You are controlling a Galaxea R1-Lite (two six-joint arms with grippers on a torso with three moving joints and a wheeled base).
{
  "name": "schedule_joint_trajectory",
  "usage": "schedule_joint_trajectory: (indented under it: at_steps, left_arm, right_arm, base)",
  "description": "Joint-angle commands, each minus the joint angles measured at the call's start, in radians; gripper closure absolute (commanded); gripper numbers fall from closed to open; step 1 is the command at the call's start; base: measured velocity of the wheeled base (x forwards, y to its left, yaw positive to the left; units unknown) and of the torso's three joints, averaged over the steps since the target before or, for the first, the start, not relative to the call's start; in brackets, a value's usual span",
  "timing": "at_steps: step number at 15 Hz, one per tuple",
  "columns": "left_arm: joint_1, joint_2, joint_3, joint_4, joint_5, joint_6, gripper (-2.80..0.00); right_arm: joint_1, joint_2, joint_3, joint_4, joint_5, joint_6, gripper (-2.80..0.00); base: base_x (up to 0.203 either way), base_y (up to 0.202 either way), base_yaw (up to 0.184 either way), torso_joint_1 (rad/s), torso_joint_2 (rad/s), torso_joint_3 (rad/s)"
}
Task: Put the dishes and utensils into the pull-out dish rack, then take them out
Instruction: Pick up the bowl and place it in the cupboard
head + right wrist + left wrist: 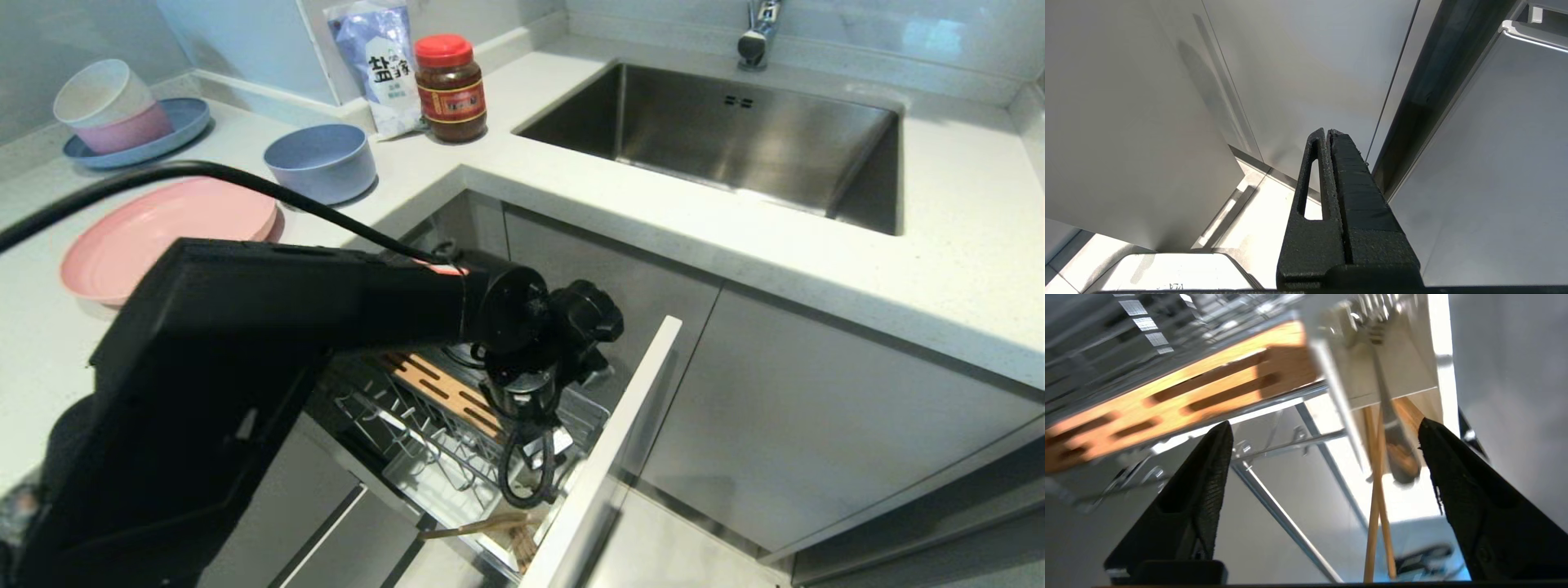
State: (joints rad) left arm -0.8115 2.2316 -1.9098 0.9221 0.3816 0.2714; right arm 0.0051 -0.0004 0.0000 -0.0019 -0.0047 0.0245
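Note:
The pink plate [163, 237] and the blue-grey bowl [322, 161] sit on the counter at the left. My left arm reaches down into the pull-out dish rack [408, 457], over its wooden board [441, 392]. In the left wrist view my left gripper [1325, 421] is open, with nothing between its fingers [1208, 477]. Just past them the chopsticks [1378, 506] and the silver spoon [1392, 428] stick out of the white cutlery cup [1396, 367], next to the slotted board [1188, 400]. My right gripper [1327, 131] is shut and parked beside cabinet panels, outside the head view.
Cream and pink bowls on a blue plate [122, 122] stand at the far left. A salt bag [375, 65] and a red-lidded jar [449, 86] stand at the back. The steel sink [718, 131] is on the right. The rack's front panel [608, 457] juts out from the cabinets.

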Motion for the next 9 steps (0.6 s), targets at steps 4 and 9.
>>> schedule_joint_trajectory:
  at_steps: [4, 9]
  left_arm:
    - [-0.001, -0.275, 0.003, -0.015, 0.012, -0.232, 0.00]
    - [-0.021, -0.493, 0.071, -0.014, 0.109, -0.656, 0.00]
  right_arm:
    - [0.000, -0.004, 0.002, 0.000, 0.000, 0.000, 0.00]
    - [0.001, -0.004, 0.002, 0.000, 0.000, 0.000, 0.00]
  base:
    - [0.000, 0.000, 0.000, 0.000, 0.00, 0.000]
    - [0.000, 0.000, 0.000, 0.000, 0.00, 0.000]
